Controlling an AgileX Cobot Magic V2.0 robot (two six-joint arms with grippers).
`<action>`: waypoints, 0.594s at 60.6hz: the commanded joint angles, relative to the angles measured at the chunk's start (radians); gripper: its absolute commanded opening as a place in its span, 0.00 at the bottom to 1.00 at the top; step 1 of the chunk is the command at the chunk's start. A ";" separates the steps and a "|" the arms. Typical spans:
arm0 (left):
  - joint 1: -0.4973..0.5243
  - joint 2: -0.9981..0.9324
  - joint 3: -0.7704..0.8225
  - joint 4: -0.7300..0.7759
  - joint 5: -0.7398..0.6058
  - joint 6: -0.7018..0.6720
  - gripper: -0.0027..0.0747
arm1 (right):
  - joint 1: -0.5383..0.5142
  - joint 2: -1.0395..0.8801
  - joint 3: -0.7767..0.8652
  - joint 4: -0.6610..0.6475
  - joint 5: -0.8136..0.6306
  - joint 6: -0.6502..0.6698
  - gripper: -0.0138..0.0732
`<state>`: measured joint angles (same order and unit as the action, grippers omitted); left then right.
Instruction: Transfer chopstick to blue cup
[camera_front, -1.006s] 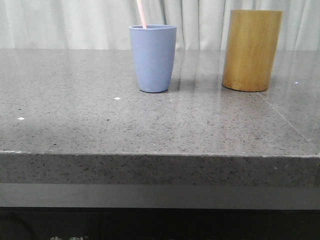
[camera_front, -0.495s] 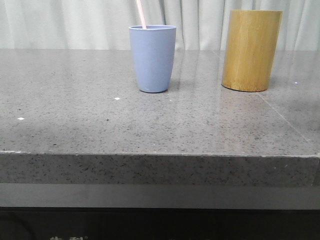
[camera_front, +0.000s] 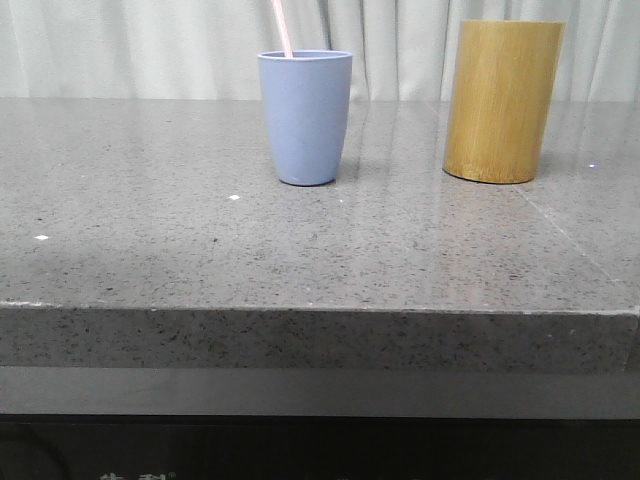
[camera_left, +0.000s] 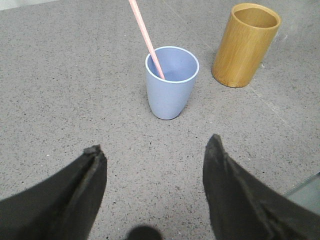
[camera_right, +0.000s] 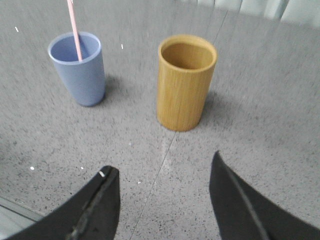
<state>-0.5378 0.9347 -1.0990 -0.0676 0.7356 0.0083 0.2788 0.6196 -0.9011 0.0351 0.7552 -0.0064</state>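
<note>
So your chopstick (camera_front: 283, 28) is sitting in the blue cup (camera_front: 305, 118) right now. Its lower end is down inside the cup and the rest pokes up past the rim, leaning toward the left side of the cup as you look from the front. In the front view the top of it runs out of the picture, so you can't see where it ends. From the left wrist camera you can see the chopstick (camera_left: 146, 38) resting against the inner wall of the blue cup (camera_left: 171, 82), tilted, not upright.

The cup stands upright on the grey speckled counter (camera_front: 200, 240), toward the back edge and roughly in the middle. To its right, well apart from it and not touching, is the wooden holder (camera_front: 503, 100), taller than the cup and also near the back edge. From the right wrist camera the wooden holder (camera_right: 185, 81) looks empty inside, and the blue cup (camera_right: 78, 67) with the chopstick (camera_right: 74, 30) is off to its side.

Your left gripper (camera_left: 156, 152) has its fingers spread wide with nothing between them, hanging over bare counter short of the cup. The right gripper (camera_right: 164, 172) is the same deal: fingers wide apart, holding nothing, above the counter near the wooden holder.

A pale curtain (camera_front: 150, 45) hangs behind the counter.
</note>
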 joint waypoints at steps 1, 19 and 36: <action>-0.006 -0.007 -0.026 -0.012 -0.075 -0.003 0.59 | -0.008 -0.059 0.009 0.002 -0.095 -0.001 0.65; -0.006 -0.007 -0.026 -0.012 -0.075 -0.003 0.34 | -0.008 -0.108 0.024 0.002 -0.095 -0.003 0.34; -0.006 -0.007 -0.026 -0.012 -0.075 -0.003 0.01 | -0.008 -0.108 0.024 0.002 -0.095 -0.003 0.08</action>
<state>-0.5378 0.9347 -1.0990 -0.0676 0.7356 0.0083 0.2788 0.5093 -0.8564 0.0351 0.7430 -0.0064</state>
